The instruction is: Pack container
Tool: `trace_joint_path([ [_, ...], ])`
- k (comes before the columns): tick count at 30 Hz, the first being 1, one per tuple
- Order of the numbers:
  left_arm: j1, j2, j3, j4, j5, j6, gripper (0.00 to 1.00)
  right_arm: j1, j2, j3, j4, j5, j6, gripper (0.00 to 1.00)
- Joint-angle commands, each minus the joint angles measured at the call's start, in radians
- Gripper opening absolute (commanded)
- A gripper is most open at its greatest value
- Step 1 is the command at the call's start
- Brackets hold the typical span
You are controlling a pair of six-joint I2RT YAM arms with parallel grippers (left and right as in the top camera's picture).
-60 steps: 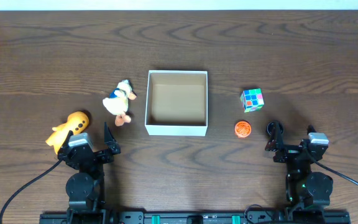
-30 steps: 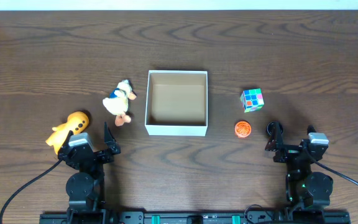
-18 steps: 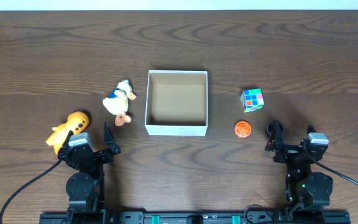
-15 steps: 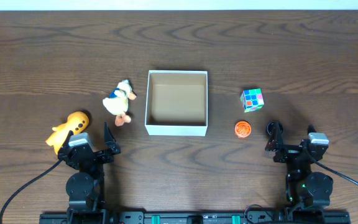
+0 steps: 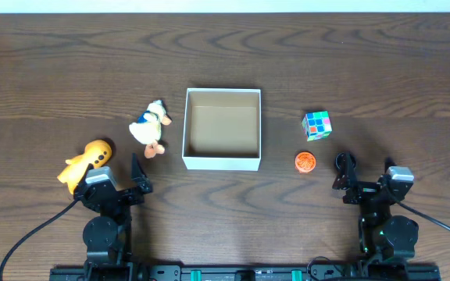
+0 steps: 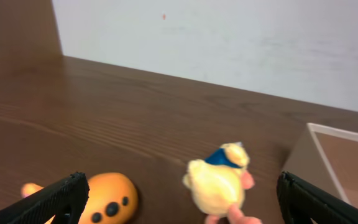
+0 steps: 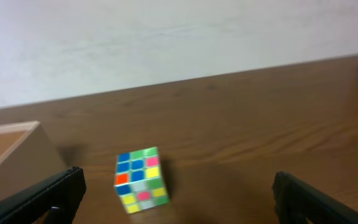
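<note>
Left gripper (image 6: 179, 200) and right gripper (image 7: 176, 190) idling, fingers spread wide, gripping nothing.
Square white cardboard box (image 5: 221, 162) sitting empty between yellow plush duck (image 5: 150, 129) and multicoloured puzzle cube (image 5: 316, 125).

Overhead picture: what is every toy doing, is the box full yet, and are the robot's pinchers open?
container: upright, open-topped, empty.
duck plush: lying outside, left of the container.
orange plush: lying outside, further left.
puzzle cube: scrambled, outside, right of the container.
orange disc: outside, right of the container.
left gripper: open, empty.
right gripper: open, empty.
</note>
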Motion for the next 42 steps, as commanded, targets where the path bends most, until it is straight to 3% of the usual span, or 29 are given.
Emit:
trace_joint_path([
  [1, 0.006, 0.014, 0.016, -0.058, 0.095, -0.057, 0.98, -0.003, 0.022, 0.006, -0.003, -0.083, 0.123, 0.99],
  [6, 0.006, 0.167, 0.215, -0.176, 0.101, -0.056, 0.98, -0.003, 0.15, 0.134, -0.049, -0.122, 0.102, 0.99],
  [12, 0.006, 0.544, 0.553, -0.351, 0.099, -0.027, 0.98, -0.003, 0.465, 0.46, -0.207, -0.152, 0.035, 0.99],
  [18, 0.008, 0.901, 0.911, -0.701, 0.098, -0.024, 0.98, -0.003, 0.859, 0.94, -0.653, -0.15, -0.091, 0.99],
  [23, 0.029, 1.095, 1.136, -0.91, 0.099, -0.025, 0.98, -0.003, 1.176, 1.325, -1.02, -0.15, -0.188, 0.99],
  [28, 0.042, 1.146, 1.176, -0.937, 0.099, -0.026, 0.98, -0.002, 1.345, 1.506, -1.089, -0.155, -0.227, 0.99],
  [32, 0.042, 1.146, 1.175, -0.937, 0.099, -0.026, 0.98, 0.024, 1.484, 1.595, -1.124, 0.011, -0.226, 0.99],
  [42, 0.042, 1.146, 1.175, -0.937, 0.099, -0.026, 0.98, 0.106, 1.791, 1.614, -1.069, -0.024, -0.193, 0.99],
])
